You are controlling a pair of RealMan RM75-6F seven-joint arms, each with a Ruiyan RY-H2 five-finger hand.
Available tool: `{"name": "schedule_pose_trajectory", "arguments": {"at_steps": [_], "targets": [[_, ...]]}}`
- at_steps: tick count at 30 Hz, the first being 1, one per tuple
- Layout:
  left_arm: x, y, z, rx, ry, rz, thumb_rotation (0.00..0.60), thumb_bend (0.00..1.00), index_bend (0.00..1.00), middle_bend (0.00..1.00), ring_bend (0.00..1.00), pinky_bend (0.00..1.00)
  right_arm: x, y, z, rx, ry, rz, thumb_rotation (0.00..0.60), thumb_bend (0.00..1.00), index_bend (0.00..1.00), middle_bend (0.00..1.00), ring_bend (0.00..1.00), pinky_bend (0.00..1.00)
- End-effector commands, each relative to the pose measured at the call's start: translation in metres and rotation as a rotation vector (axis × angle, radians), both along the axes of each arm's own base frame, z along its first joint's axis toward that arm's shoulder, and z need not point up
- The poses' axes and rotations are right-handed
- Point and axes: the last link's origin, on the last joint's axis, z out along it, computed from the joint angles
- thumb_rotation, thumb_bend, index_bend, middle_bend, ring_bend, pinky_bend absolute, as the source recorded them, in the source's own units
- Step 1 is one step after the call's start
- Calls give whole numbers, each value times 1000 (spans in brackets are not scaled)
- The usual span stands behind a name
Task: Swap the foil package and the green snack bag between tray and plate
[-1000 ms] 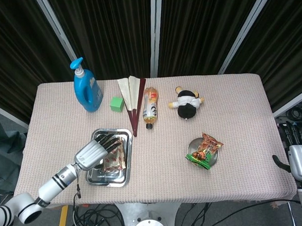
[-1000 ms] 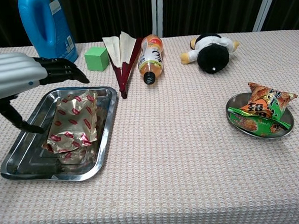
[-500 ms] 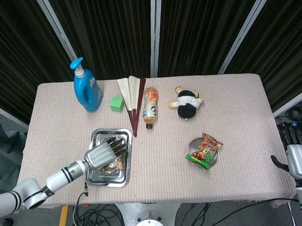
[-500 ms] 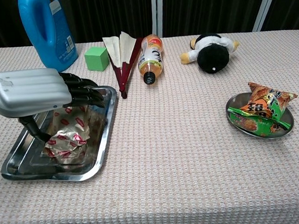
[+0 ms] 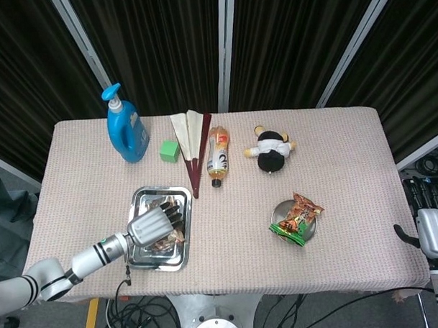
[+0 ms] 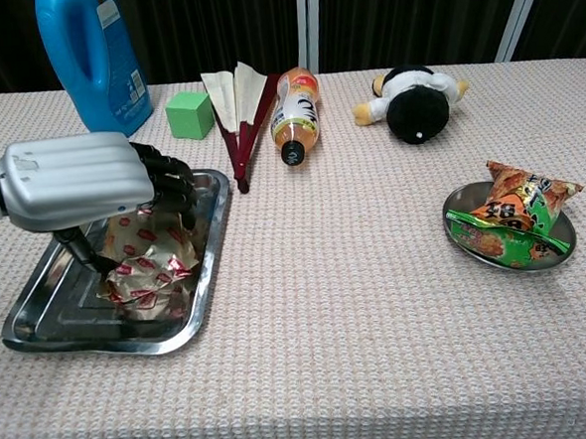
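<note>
My left hand (image 6: 72, 181) sat low over the steel tray (image 6: 35, 320), its dark fingers (image 6: 168, 183) curled down onto the far side of the foil package (image 6: 147, 266) and the thumb reaching down at the near side, so the crumpled foil lay directly beneath the palm and between thumb and fingers. From the chest view the fingers touched the package, but I could not tell whether they had truly closed on it. In the head view the same left hand (image 5: 150, 225) covered most of the package, with only a scrap of red-patterned foil showing at the tray's right side (image 5: 180, 237). The package lay inside the tray.

My right hand (image 5: 435, 233) rested off the right edge of the counter (image 5: 349, 167), well apart from everything; I could not tell how its fingers were set.

The green snack bag (image 6: 512, 224) lay across the small round metal plate (image 6: 563, 246) on the right side of the counter, overhanging its rim.

Along the far side stood a blue detergent bottle (image 6: 92, 55), a green cube (image 6: 189, 114), a folded fan (image 6: 239, 108), a drink bottle (image 6: 296, 112) lying on its side, and a black-and-white plush toy (image 6: 413, 98).
</note>
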Motion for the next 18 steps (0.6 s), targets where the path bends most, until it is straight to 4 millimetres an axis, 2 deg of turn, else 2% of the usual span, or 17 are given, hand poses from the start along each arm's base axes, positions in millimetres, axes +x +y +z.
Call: {"name": "schedule_pose_trajectory", "arguments": {"at_steps": [1,10,18], "targets": [[1,-2,-2,-8,-37,-21,600,145,489,437,312,441,0,0,-1,3,0,-1,600,139,0,0,0,0],[-2,-1,-6,-12,-31,-11,600,161,504,448,325,452,-2,0,-1,1,-7,-7,600,145,0,0,0,0],[4,0,-2,5,-70,-28,600,201,557,497,375,497,-2,0,1,-4,-10,-2,600,144,0,0,0,0]]}}
